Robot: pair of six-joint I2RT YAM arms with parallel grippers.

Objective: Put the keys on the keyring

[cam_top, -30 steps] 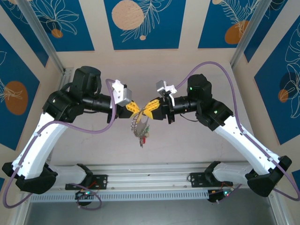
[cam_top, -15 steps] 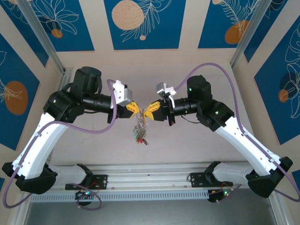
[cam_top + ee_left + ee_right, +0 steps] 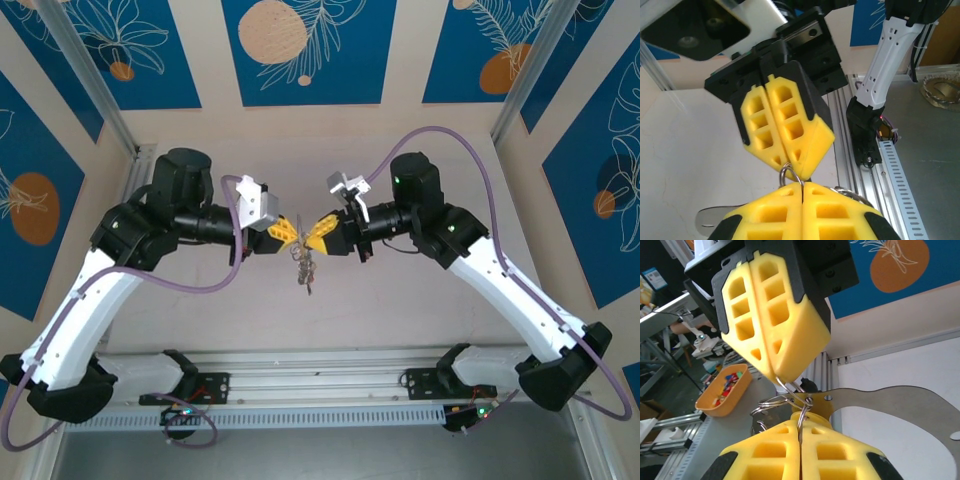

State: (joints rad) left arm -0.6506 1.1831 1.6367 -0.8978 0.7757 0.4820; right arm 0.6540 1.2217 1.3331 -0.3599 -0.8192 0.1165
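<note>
Above the table my left gripper (image 3: 296,237) and right gripper (image 3: 313,236) meet tip to tip, both shut. The keys (image 3: 306,272) dangle in a small bunch just below them. In the right wrist view the left gripper (image 3: 776,378) pinches a thin wire of the keyring (image 3: 790,390), which links to a small ring (image 3: 803,412) clamped in my right gripper (image 3: 800,426). More silvery loops (image 3: 767,403) hang to the left. In the left wrist view my left gripper (image 3: 802,186) is shut on a wire arch (image 3: 789,173) that reaches up to the right gripper (image 3: 796,170).
A flat silvery metal plate (image 3: 880,402) with a small hole hangs from the rings behind my right fingers. An orange tray (image 3: 722,390) of coloured bits sits beyond the table. The aluminium rail (image 3: 320,380) with both arm bases runs along the near edge.
Both grippers have stayed about where they were. The key bunch still hangs under the fingertips.
</note>
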